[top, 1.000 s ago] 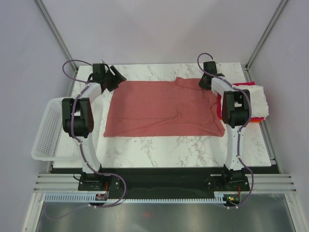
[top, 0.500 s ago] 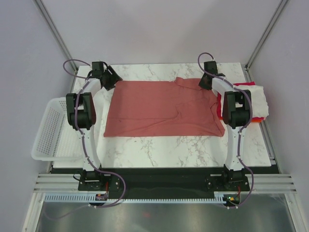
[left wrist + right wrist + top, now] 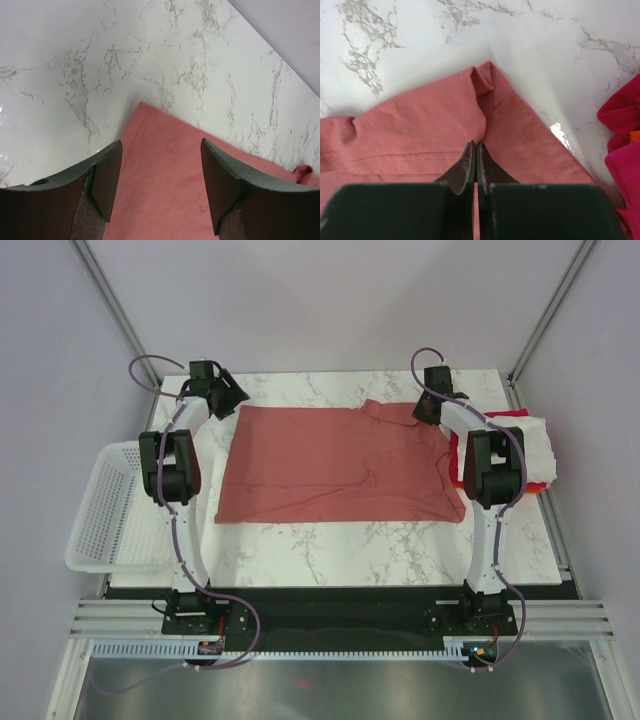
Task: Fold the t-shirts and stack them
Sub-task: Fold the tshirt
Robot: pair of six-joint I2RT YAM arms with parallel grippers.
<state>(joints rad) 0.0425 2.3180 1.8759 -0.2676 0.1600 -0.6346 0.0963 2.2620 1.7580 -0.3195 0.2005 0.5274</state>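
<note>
Gripping stage of first fold: shirt point(image 3: 335, 465) flat on bench point(image 3: 340, 540), right pincer point(image 3: 475, 150) pinching its far-right corner, left pincer point(image 3: 160, 150) spread above far-left corner, likely needing to drop and close before lifting.

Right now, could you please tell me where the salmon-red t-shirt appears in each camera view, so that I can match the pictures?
Top external: the salmon-red t-shirt lies spread across the middle of the table.
Left wrist: its corner fills the lower centre, between the open left fingers.
Right wrist: it covers the lower left and centre, pinched by the shut right fingers.
Shared landmark: the marble tabletop, bordering the shirt in every view.
</note>
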